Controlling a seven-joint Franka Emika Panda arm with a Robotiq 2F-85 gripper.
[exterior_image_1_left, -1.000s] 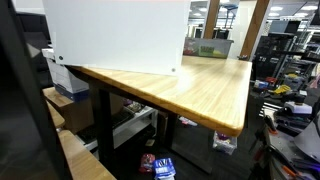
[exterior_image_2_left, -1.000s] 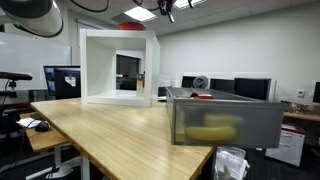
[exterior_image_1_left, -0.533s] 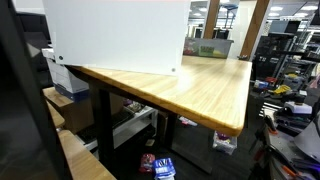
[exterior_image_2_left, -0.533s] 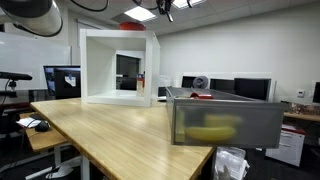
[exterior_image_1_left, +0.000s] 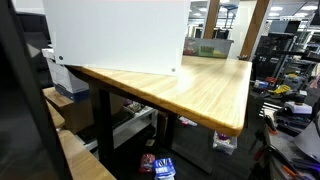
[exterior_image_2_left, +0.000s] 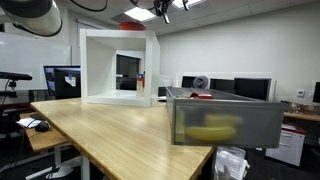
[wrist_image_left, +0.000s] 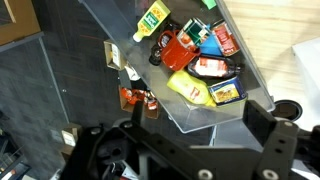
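My gripper (wrist_image_left: 196, 135) hangs high above the table, jaws wide apart and nothing between them; its dark fingers (wrist_image_left: 266, 126) frame the lower part of the wrist view. In an exterior view it shows only as a small dark shape near the ceiling (exterior_image_2_left: 163, 8). Straight below it stands a clear plastic bin (wrist_image_left: 120, 20) holding several things: a yellow mustard bottle, a red mug (wrist_image_left: 177, 50), a green-and-yellow juice bottle and a blue tin (wrist_image_left: 228, 91). The bin (exterior_image_2_left: 222, 120) rests at the table's corner, the yellow mustard bottle (exterior_image_2_left: 210, 130) showing through its wall.
A white open-fronted box (exterior_image_2_left: 118, 68) stands on the wooden table (exterior_image_2_left: 100, 125); its blank side (exterior_image_1_left: 115, 35) fills much of an exterior view, with the table (exterior_image_1_left: 195, 85) stretching beyond. Monitors, desks and floor clutter surround the table.
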